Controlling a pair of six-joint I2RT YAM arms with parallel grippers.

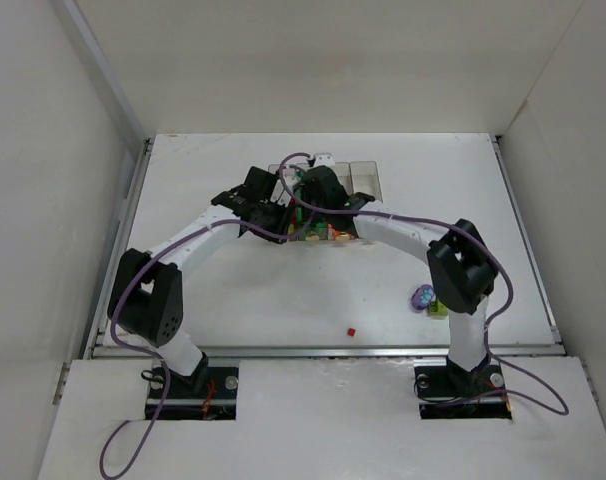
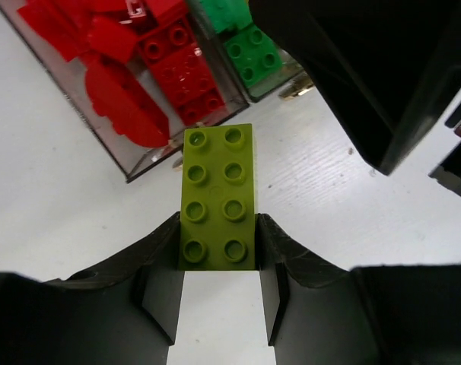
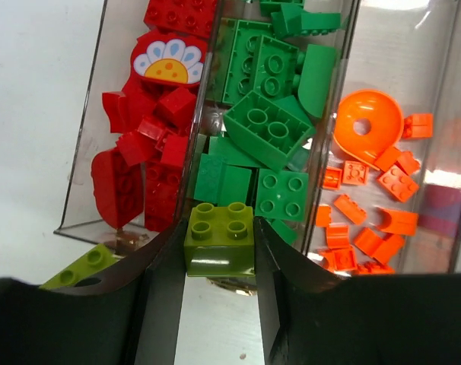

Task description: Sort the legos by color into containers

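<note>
Legos (image 3: 265,129) fill most of the bins (image 1: 368,175), and each gripper has one more. The left gripper (image 2: 217,236) is closed partway on a long lime-green brick (image 2: 217,190), pinching the sides of its near end. The brick lies flat, studs up, over the white table (image 2: 55,213), and its far end is just short of the end wall of the red bin (image 2: 162,156).

The right gripper (image 3: 220,255) clamps a small square olive-green brick (image 3: 219,224), studs up, at the near end of the row, about where the red bin meets the green bin (image 3: 214,122). The orange bin (image 3: 402,61) is next along.

Out on the table beside the right arm (image 1: 463,270) lie a purple piece (image 1: 421,296) and a lime piece (image 1: 438,309) close together. A tiny red piece (image 1: 351,330) lies apart from them.
</note>
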